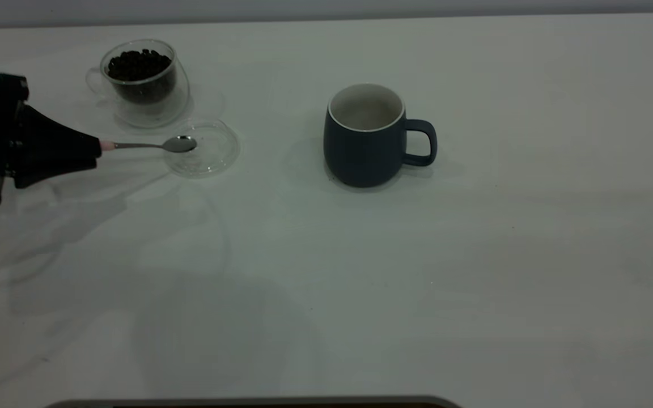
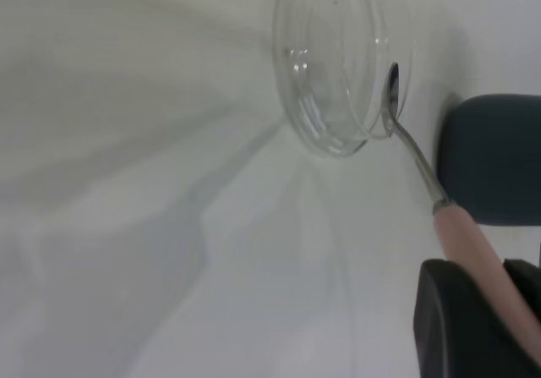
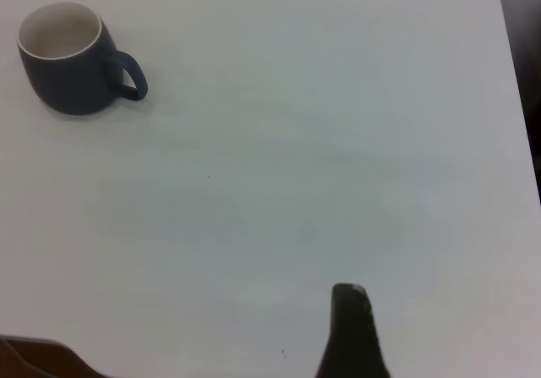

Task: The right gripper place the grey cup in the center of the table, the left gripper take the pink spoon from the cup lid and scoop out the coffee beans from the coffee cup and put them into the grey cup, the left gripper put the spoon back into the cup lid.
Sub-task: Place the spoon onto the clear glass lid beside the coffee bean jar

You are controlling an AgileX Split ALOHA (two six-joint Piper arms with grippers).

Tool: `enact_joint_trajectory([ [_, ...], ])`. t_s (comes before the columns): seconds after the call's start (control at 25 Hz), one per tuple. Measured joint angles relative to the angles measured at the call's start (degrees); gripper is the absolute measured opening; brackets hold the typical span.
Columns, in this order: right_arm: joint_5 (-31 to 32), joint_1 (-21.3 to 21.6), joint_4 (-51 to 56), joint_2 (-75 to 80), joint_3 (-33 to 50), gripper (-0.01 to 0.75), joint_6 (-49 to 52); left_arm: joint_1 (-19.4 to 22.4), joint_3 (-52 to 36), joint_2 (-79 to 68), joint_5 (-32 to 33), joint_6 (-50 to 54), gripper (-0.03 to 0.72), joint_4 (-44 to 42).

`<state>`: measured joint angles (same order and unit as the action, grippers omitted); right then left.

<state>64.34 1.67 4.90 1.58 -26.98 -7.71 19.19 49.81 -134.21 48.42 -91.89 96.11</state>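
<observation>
Spoon in the left claw, bowl over the lid; scooping already done, by my reading.

The pink spoon (image 1: 153, 145) is clamped by its pale rounded handle in my left gripper (image 1: 98, 148), the thin metal stem reaching out so the shiny bowl sits at the cup lid (image 1: 204, 148), a flat clear disc with a raised rim; I cannot tell whether it touches. Just behind the lid is the coffee cup (image 1: 140, 79), clear double-walled glass, heaped with dark coffee beans (image 1: 137, 63). The grey cup (image 1: 367, 136), a rounded matte slate mug with white inside and loop handle, stands near the middle of the table (image 1: 474, 272), so placing seems done; only returning the spoon remains. The right gripper (image 3: 350, 327) is well away from the mug; it is wide open and empty.
</observation>
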Motion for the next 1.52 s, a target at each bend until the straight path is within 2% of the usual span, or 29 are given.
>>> enact_joint_trajectory([
  [0.6, 0.00, 0.00, 0.00, 0.00, 0.00, 0.590, 0.00, -1.41, 5.98, -4.95, 1.65, -2.44, 0.115, 1.33],
  [1.52, 0.00, 0.00, 0.00, 0.00, 0.00, 0.590, 0.00, -3.70, 7.68, -8.68, 1.71, -3.86, 0.115, 5.81],
])
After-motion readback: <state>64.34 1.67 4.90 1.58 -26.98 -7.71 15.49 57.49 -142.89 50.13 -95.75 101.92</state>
